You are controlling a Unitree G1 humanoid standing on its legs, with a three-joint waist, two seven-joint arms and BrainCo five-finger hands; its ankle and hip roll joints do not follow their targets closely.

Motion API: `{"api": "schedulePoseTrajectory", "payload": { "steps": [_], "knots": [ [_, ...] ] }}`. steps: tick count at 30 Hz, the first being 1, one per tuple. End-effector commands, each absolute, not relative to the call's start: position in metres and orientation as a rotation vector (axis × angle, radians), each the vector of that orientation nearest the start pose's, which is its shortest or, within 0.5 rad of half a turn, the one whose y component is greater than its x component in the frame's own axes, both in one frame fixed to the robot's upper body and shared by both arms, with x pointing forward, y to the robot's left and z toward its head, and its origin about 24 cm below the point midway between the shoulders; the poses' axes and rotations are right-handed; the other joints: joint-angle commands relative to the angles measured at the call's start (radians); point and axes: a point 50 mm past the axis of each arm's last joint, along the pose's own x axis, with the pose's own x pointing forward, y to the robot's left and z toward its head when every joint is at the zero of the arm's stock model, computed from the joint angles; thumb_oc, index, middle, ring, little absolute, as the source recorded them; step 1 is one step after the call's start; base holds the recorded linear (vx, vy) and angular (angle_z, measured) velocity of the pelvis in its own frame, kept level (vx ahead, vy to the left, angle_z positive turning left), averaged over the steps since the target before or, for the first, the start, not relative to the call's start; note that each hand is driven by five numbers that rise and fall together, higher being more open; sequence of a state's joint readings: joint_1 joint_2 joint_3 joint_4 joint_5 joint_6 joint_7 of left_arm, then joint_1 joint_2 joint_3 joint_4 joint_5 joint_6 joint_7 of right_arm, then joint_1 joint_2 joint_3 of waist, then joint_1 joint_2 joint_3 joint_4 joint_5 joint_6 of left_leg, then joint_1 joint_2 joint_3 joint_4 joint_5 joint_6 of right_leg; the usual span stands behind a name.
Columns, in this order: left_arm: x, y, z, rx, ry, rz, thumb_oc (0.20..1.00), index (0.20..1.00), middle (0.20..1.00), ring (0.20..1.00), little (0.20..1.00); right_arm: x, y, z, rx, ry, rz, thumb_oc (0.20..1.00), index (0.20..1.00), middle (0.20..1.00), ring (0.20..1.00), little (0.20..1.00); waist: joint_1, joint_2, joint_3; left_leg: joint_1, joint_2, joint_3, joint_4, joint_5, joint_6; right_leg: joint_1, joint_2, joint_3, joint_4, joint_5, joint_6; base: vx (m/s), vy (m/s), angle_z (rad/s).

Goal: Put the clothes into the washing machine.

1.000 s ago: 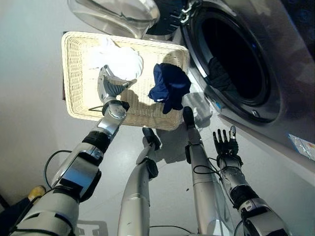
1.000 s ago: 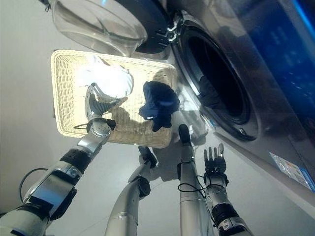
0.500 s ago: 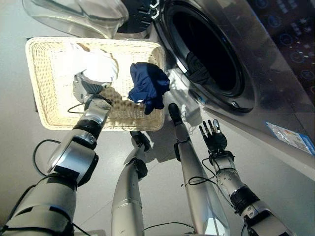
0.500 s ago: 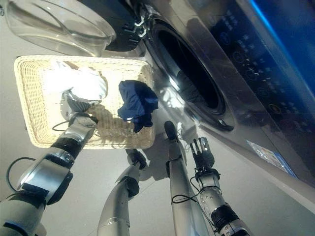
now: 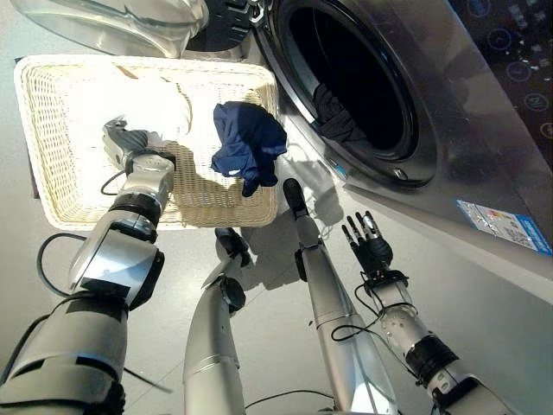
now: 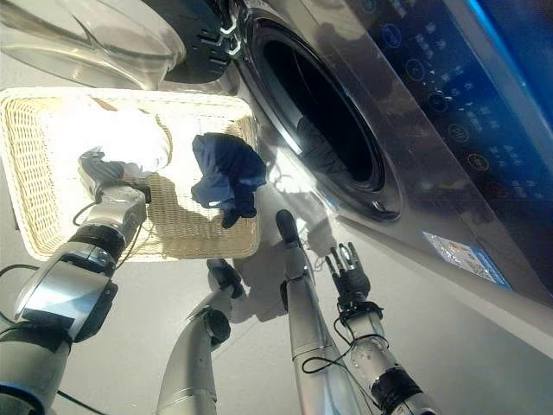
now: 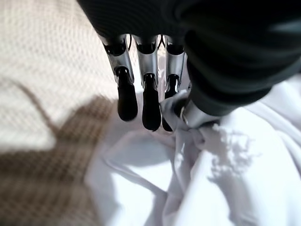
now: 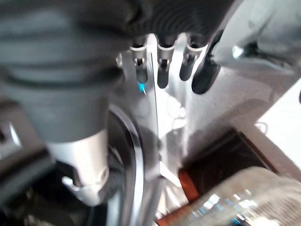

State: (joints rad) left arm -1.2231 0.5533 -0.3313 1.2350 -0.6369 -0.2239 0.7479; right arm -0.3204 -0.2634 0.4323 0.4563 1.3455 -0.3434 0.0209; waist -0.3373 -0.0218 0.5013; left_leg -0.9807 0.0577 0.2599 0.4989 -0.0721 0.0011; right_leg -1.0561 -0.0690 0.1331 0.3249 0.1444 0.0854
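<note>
White cloth (image 7: pixel 221 179) lies in the wicker basket (image 5: pixel 52 173) (navy garment (image 5: pixel 249 145) beside it), my left hand (image 5: pixel 121 140) pinching a fold. My right hand (image 5: pixel 367 251) hangs open below the washing machine (image 5: pixel 449 130).

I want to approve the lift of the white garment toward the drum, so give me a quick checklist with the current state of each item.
1. Left hand on the white garment: ok, fingers and thumb curl into the cloth.
2. Grip firm enough to lift: cannot tell.
3. Washing machine door open: ok, swung aside above the basket.
4. Drum opening free: ok, though a dark garment already lies inside.
5. Right hand out of the way: ok, open, low in front of the machine.
6. Blue garment apart from the white one: ok.
</note>
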Motion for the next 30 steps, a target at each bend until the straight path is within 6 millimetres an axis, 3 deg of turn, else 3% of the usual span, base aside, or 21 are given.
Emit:
{"api": "schedulePoseTrajectory", "payload": {
  "steps": [1,7,16,21,25,26,30],
  "knots": [
    [0.390,0.273,0.277,-0.138,-0.504,0.863,0.200,0.200,0.200,0.200,0.200,0.294,-0.131,0.029,0.906,0.049,0.099,1.000,1.000,1.000,1.000,1.000,-0.002,-0.031,0.019,0.050,-0.086,-0.004,0.082,-0.135,-0.018,0.031,0.070,-0.001,-0.034,-0.043,-0.005,-0.02,-0.013,0.05],
    [0.388,0.253,0.291,-0.271,-0.648,0.738,0.200,0.200,0.200,0.200,0.200,0.288,-0.133,0.027,0.912,0.042,0.099,1.000,1.000,1.000,1.000,1.000,0.008,-0.031,0.019,0.061,-0.102,-0.018,0.062,-0.127,-0.011,0.040,0.080,0.000,-0.032,-0.041,-0.009,-0.02,-0.012,0.04],
    [0.381,0.250,0.288,-0.390,-0.737,0.707,0.200,0.200,0.200,0.200,0.200,0.283,-0.132,0.032,0.895,-0.008,0.135,1.000,1.000,1.000,1.000,1.000,0.032,-0.033,0.019,0.112,-0.116,-0.040,0.009,-0.098,-0.010,0.091,0.087,-0.014,-0.038,-0.052,-0.014,-0.03,-0.026,0.04],
    [0.376,0.250,0.283,-0.374,-0.770,0.700,0.200,0.200,0.200,0.200,0.200,0.281,-0.133,0.042,0.781,-0.073,0.172,1.000,1.000,1.000,1.000,1.000,0.048,-0.027,0.019,0.139,-0.119,-0.051,-0.022,-0.082,-0.011,0.116,0.088,-0.022,-0.044,-0.058,-0.016,-0.02,-0.027,0.10],
    [0.366,0.239,0.262,-0.258,-0.804,0.635,0.200,0.200,0.200,0.200,0.200,0.281,-0.126,0.078,0.476,-0.243,0.266,1.000,1.000,1.000,1.000,1.000,0.105,-0.007,0.019,0.194,-0.131,-0.085,-0.105,-0.030,-0.017,0.181,0.081,-0.061,-0.067,-0.073,-0.021,-0.08,-0.120,0.13],
    [0.364,0.237,0.260,-0.252,-0.816,0.609,0.200,0.200,0.200,0.200,0.200,0.283,-0.124,0.087,0.440,-0.277,0.279,1.000,1.000,1.000,1.000,1.000,0.114,-0.008,0.019,0.178,-0.136,-0.083,-0.124,0.005,-0.016,0.172,0.072,-0.070,-0.078,-0.053,-0.025,-0.11,-0.143,0.38],
    [0.360,0.232,0.247,-0.243,-0.812,0.547,0.200,0.200,0.200,0.200,0.200,0.287,-0.119,0.096,0.374,-0.314,0.294,1.000,1.000,1.000,1.000,1.000,0.146,-0.002,0.019,0.196,-0.139,-0.106,-0.158,0.025,-0.020,0.197,0.066,-0.099,-0.085,-0.062,-0.026,-0.05,-0.101,0.34]
  ]
}}
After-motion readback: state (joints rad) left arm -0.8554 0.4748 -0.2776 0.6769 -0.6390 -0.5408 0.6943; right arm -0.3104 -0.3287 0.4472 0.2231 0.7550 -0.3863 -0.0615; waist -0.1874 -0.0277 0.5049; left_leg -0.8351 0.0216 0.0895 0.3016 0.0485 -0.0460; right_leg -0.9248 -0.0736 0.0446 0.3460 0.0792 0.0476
